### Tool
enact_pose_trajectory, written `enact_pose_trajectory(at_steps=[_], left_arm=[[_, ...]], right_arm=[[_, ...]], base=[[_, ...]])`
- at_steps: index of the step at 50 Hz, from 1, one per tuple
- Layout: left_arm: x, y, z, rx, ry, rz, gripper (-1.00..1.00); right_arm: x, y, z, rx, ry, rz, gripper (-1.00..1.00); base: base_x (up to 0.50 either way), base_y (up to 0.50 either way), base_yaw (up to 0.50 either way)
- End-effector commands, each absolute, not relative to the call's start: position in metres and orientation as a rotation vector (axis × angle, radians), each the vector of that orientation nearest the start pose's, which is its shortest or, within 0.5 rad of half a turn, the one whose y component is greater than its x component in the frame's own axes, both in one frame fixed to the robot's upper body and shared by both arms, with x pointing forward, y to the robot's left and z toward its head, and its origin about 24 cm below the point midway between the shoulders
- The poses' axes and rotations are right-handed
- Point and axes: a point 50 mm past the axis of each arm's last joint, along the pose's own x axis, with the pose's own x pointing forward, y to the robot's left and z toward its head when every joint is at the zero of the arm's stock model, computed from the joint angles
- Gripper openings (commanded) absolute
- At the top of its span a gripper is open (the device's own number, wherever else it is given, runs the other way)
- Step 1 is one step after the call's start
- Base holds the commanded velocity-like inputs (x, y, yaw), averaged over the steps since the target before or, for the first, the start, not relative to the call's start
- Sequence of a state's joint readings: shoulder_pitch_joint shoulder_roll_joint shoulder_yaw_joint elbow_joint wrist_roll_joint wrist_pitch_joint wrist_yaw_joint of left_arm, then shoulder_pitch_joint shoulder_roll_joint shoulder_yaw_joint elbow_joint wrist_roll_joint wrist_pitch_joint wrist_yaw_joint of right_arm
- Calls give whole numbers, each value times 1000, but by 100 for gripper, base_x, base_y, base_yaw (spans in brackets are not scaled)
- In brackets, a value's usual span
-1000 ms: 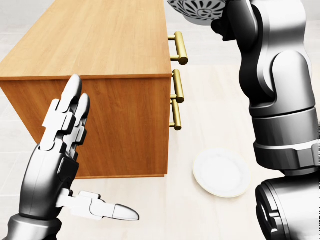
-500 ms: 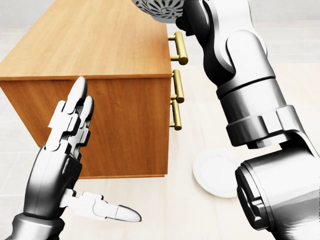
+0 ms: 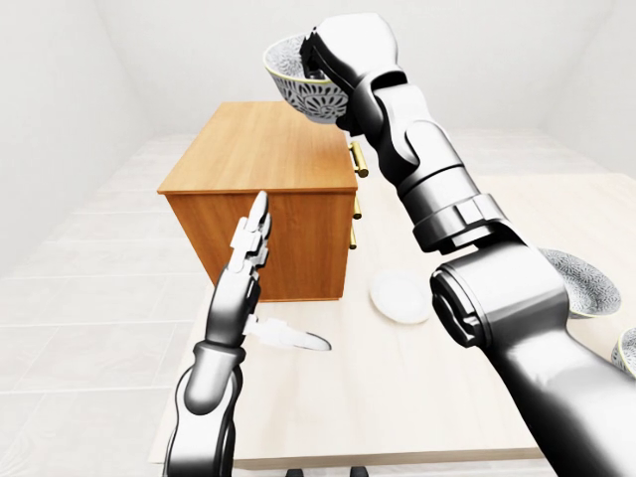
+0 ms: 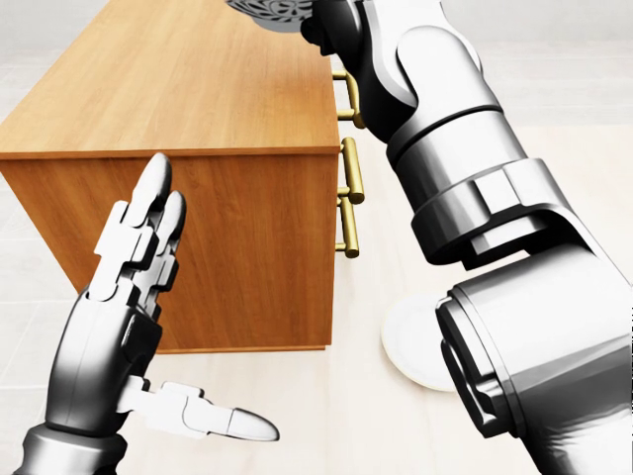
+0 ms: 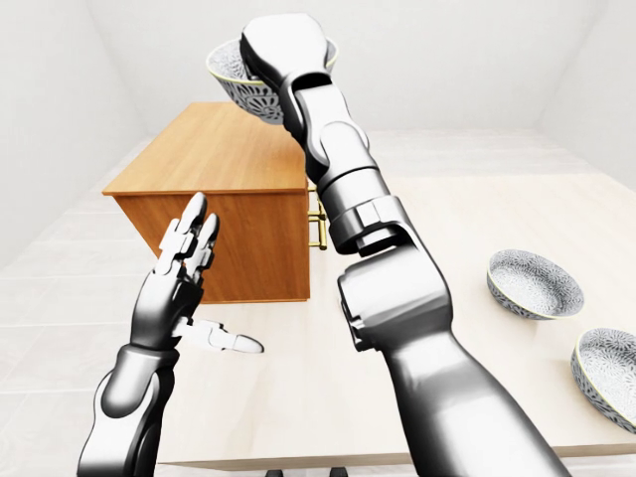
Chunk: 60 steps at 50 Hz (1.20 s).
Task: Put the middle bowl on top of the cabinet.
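A patterned grey-white bowl (image 3: 296,87) hangs in the air above the far right part of the wooden cabinet's top (image 3: 260,149). My right hand (image 3: 320,58) is shut on the bowl's rim, its arm reaching up and away through the middle of the views. The bowl shows only as a sliver (image 4: 269,12) at the top edge of the head view. My left hand (image 4: 203,307) stands open, fingers upright and thumb pointing right, beside the cabinet's near side panel and touching nothing.
The cabinet has gold handles (image 4: 353,183) on its right face. A white plate (image 3: 399,296) lies on the light table (image 5: 467,229) by the cabinet. Two more patterned bowls (image 5: 534,281) (image 5: 608,363) sit at the table's right.
My right arm has swung left with the bowl, from above the handles to above the cabinet top. The left hand has barely moved.
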State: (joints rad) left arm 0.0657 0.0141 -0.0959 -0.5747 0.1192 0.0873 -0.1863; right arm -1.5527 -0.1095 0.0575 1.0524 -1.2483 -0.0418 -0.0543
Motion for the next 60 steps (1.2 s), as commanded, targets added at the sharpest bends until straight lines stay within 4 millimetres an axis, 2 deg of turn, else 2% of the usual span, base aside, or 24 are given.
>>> enact_pose_trajectory(at_steps=[1,13,25,29,43,60], left_arm=[[219,126,147,142,-412,-220,100],[218,125,147,160,-415,-214,100],[218,125,148,156,-418,-217,100],[218,124,146,155,-408,-218,100],[217,125,146,151,-408,-219,100],[218,126,144,148,-399,-217,100]], right_arm=[[402,-27,349,-1433,-707,-93,-100],[402,-17,344,-1409,-724,-77,-100],[401,-4,327,-1375,-738,-36,-100],[396,10,329,-1390,-777,-6,-100],[392,24,320,-1368,-785,31,-100],[395,17,316,-1364,-767,17,-100]], base=[[0,0,0],[0,0,0],[0,0,0],[0,0,0],[0,0,0],[0,0,0]])
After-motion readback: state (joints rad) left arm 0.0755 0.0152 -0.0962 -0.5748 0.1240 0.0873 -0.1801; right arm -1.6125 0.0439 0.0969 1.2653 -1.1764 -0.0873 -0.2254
